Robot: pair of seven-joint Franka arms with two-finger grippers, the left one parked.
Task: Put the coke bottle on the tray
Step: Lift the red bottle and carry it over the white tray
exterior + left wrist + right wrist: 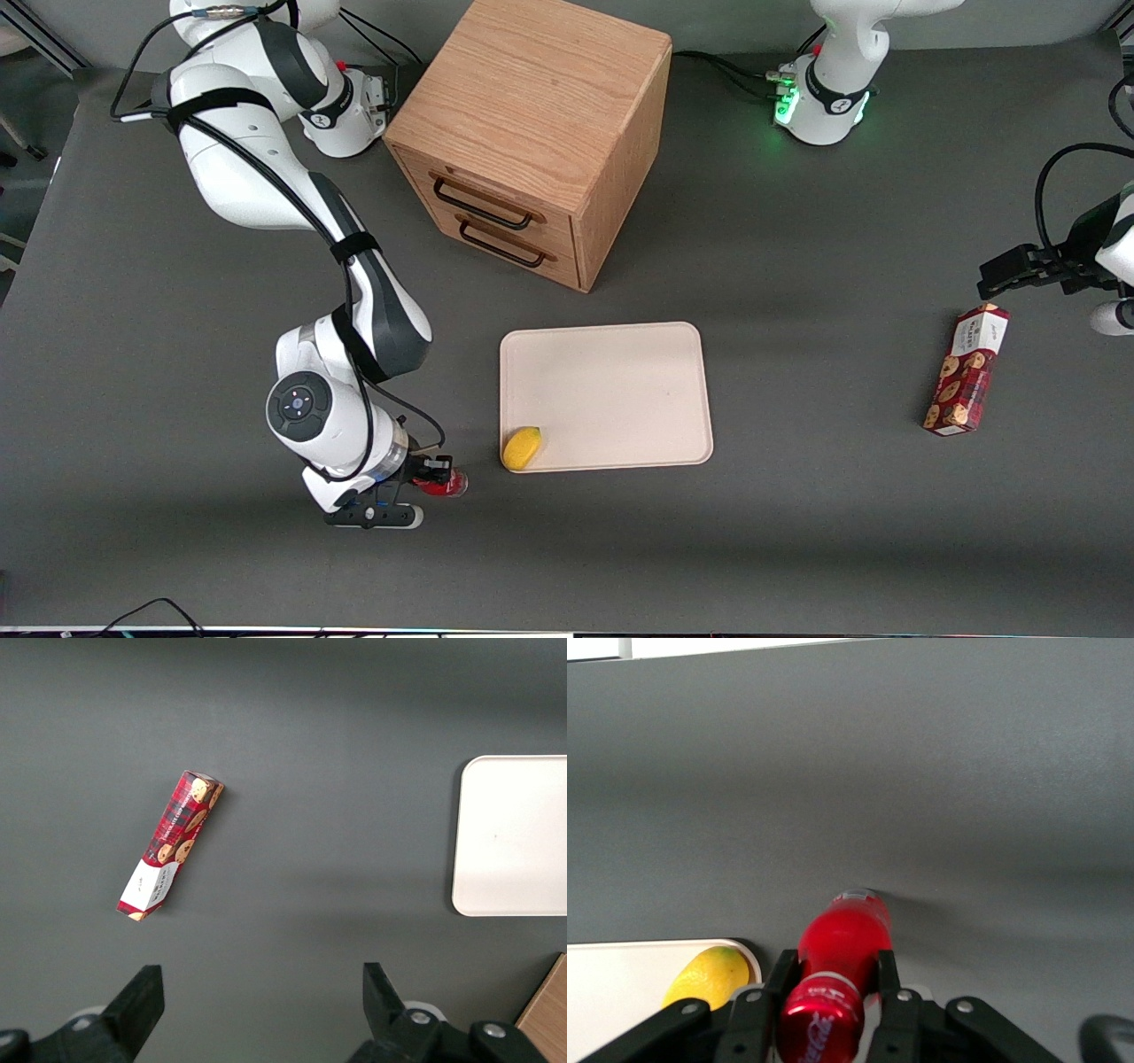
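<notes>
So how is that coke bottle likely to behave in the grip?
The coke bottle is upright between the gripper fingers; round, so probably rolls if tipped over. Smooth plastic may slip. It looks small, likely light, and should reach the tray nearby.

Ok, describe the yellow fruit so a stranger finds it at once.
Start at the wooden cabinet; the cream tray lies nearer the camera. The yellow fruit sits on the tray's corner closest to the gripper, which clasps the coke bottle. It is the only yellow thing.
</notes>
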